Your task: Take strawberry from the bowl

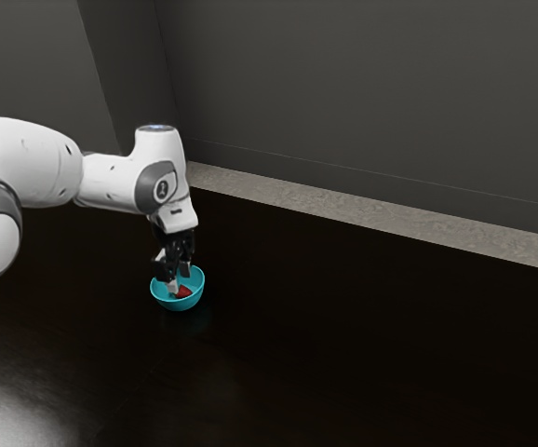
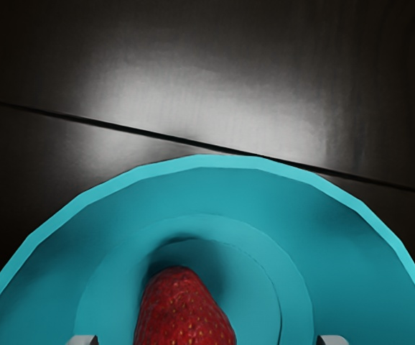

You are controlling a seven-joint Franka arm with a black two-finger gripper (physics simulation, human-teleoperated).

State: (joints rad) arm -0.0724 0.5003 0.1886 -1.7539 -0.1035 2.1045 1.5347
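"Well, where is the strawberry [image 2: 182,316]?"

"It sits down in the blue bowl [image 2: 204,164], near the middle of the bottom. The bowl stands upright on the dark counter [image 1: 343,354]. I see just one berry, and nothing else in with it."

"And what are the fingers [image 1: 173,287] doing?"

"They are wide apart and not holding a thing. They point down into the bowl. In the wrist view there is a gap from the berry to each tip."

"Is the berry right between them?"

"Nearly. It is between the two tips, but a bit closer to one than to the other. So when they close, I think one side may touch first and nudge the berry over."

"Which way does the berry lie?"

"Its thin end points off to the side, across the line from one tip to the other. So they should close on its sides, not on its ends. I can't see all of the fat end, so I'm not fully sure."

"What comes next?"

"I'd say move a tiny bit to get the berry in the middle, go lower if they need to, then squeeze softly and lift straight up. The tips could bump the bowl's wall and make it slide, so go slowly."
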